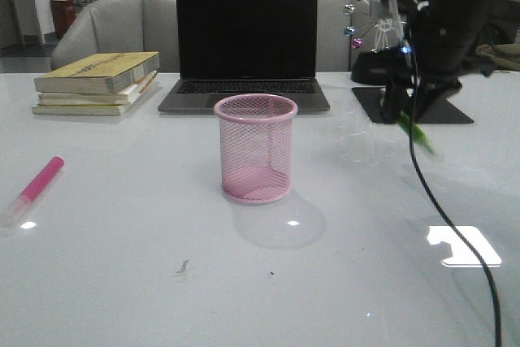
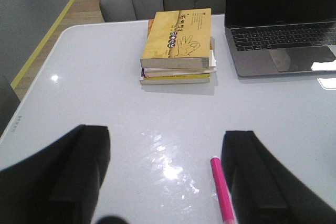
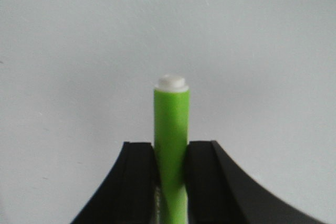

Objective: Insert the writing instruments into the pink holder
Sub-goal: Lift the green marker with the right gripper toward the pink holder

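While the pink holder (image 1: 255,149) stands upright and empty at table centre, just near of the laptop (image 1: 246,42), the green marker (image 3: 171,145) is off the table at right, pinched between the right gripper (image 3: 171,182) fingers, which are pressed onto its barrel. Front view shows the marker blurred, tilted, poking down-right out of the gripper (image 1: 410,123), well right of the holder and above the tabletop. Wrist view: white end cap points away from the fingers, bare table behind it.

Magenta marker (image 1: 34,188) lies flat near the left table edge, well left of the holder, pale cap end toward the near side. Left gripper (image 2: 165,177) hovers over it with fingers spread wide, nothing between them but table; marker (image 2: 222,192) lies well below the fingers (image 2: 257,177), not touched.

Stack of books (image 1: 97,83) sits far left, beside the laptop. Black mat (image 1: 422,107) lies far right under the right arm; black cable (image 1: 455,233) trails toward the near right edge.
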`<move>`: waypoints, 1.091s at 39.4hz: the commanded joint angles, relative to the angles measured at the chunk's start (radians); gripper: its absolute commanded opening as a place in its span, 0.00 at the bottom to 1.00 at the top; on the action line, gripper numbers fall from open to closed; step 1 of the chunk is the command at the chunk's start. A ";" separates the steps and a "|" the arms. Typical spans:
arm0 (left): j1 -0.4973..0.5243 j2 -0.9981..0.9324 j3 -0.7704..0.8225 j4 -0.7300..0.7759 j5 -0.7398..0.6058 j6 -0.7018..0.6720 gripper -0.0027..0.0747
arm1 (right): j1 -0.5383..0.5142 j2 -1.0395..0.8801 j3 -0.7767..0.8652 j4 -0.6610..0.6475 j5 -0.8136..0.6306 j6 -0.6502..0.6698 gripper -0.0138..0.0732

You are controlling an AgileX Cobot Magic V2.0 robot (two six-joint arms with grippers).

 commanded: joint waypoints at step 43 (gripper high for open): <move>0.000 -0.005 -0.035 0.000 -0.081 -0.009 0.69 | 0.380 -0.192 0.330 -0.142 -1.115 -0.016 0.22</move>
